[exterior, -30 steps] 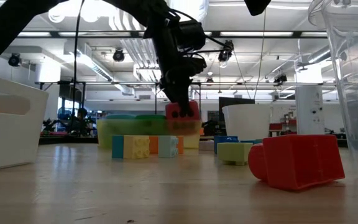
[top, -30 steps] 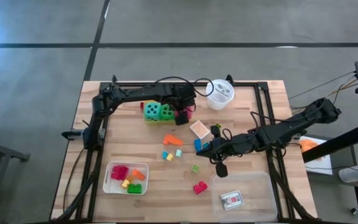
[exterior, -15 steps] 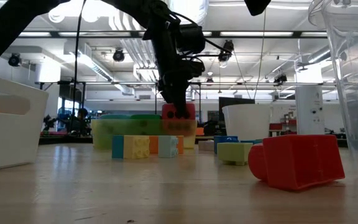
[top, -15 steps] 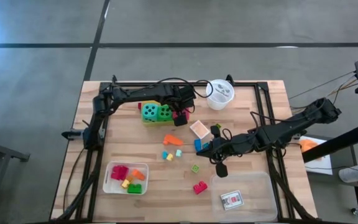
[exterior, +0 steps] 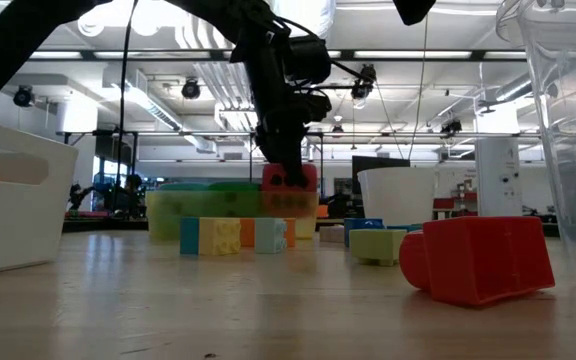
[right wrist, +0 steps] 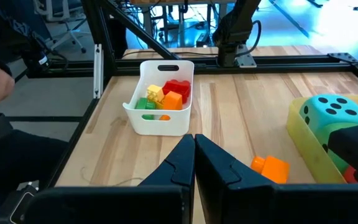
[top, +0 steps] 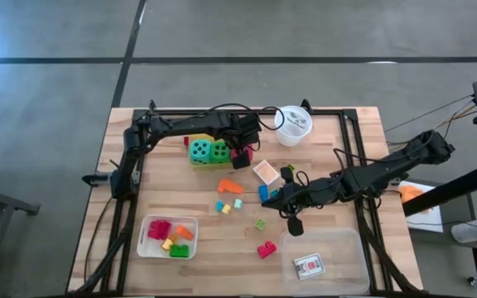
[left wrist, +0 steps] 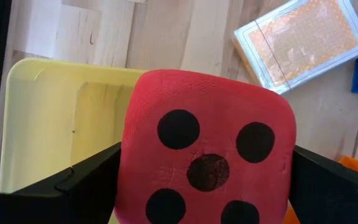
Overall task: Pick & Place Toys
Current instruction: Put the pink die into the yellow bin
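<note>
L gripper (top: 240, 154) at bench (top: 338, 149) 12 o'clock, fingers spread either side of red die (left wrist: 207, 146); can't tell if they touch it. Die sits at yellow tray's (left wrist: 55, 124) 3 o'clock end, beside green die (top: 220, 149) and teal die (top: 199, 147). R gripper (top: 265, 199) clenched, empty, mid-bench near blue block (top: 264, 191). I see more blocks in white tray (top: 146, 228), 7 o'clock.

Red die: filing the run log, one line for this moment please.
left gripper: open around red die | die: at yellow tray | right gripper: shut, idle mid-table
</note>
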Controlling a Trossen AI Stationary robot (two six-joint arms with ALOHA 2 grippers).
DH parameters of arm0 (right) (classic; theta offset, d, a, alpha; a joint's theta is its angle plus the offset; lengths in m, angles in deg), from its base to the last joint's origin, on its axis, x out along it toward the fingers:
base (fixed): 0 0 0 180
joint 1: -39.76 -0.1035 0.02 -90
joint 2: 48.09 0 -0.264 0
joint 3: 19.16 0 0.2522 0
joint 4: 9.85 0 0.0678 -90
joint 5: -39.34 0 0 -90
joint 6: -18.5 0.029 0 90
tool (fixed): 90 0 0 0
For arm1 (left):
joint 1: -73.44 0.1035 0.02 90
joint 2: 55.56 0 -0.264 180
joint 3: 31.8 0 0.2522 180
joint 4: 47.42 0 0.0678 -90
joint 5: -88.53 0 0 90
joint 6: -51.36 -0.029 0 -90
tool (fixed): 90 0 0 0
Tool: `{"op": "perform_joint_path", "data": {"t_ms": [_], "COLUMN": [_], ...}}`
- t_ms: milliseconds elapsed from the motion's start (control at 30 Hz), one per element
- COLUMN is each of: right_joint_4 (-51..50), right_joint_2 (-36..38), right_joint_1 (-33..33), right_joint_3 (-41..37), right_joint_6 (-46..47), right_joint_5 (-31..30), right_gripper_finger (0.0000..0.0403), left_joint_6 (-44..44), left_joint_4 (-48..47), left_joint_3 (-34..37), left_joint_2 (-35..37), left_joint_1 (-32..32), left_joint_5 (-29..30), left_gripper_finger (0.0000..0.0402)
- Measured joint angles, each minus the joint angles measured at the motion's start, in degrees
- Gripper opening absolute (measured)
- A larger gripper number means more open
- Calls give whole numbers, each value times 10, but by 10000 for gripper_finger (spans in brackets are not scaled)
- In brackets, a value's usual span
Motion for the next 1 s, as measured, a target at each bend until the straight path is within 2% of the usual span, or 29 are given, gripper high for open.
{"op": "perform_joint_path", "data": {"t_ms": [567,733,1000], "right_joint_4": [0,0,0], "right_joint_2": [0,0,0], "right_joint_1": [0,1,1], "right_joint_3": [0,0,0], "right_joint_6": [0,0,0], "right_joint_5": [0,0,0], "right_gripper_finger": [9,9,9], "left_joint_6": [0,-3,14], "left_joint_4": [18,14,-6], "left_joint_3": [0,0,-2], "left_joint_2": [2,2,3], "left_joint_1": [-2,-1,-1], "left_joint_5": [5,15,38], "left_gripper_finger": [380,396,398]}}
